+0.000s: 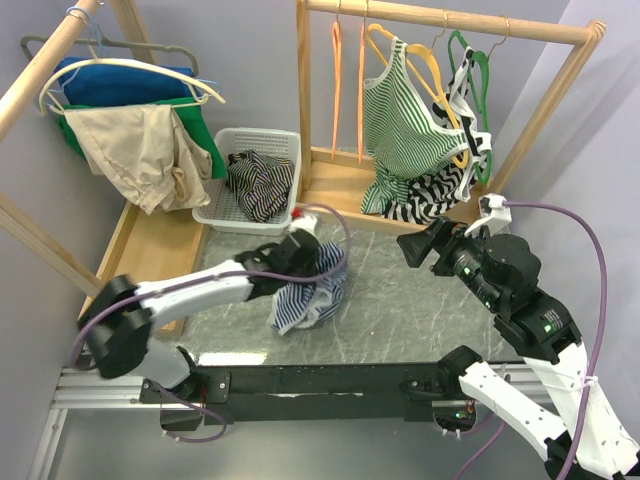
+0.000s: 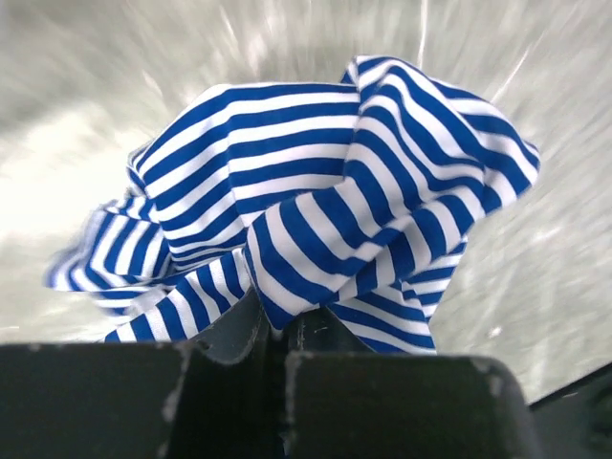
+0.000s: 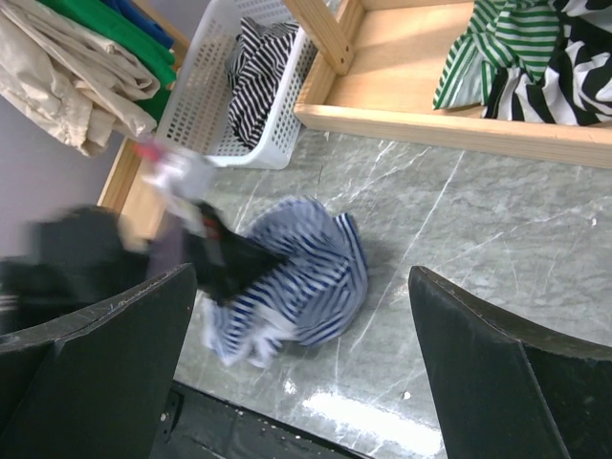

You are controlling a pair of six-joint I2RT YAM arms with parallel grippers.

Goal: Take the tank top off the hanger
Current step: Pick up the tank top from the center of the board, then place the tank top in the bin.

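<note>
Tank top (image 2: pixel 316 210) pinched between left fingers (image 2: pixel 402 406)

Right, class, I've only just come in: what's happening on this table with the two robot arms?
The left gripper is shut on a crumpled blue-and-white striped tank top, which is being lifted, bunched and off any hanger, from the grey marble table. The right gripper is open and holds nothing, poised above the table near the wooden rack on the right. There, a green-and-white striped top and a black-and-white patterned top hang on hangers.
</note>
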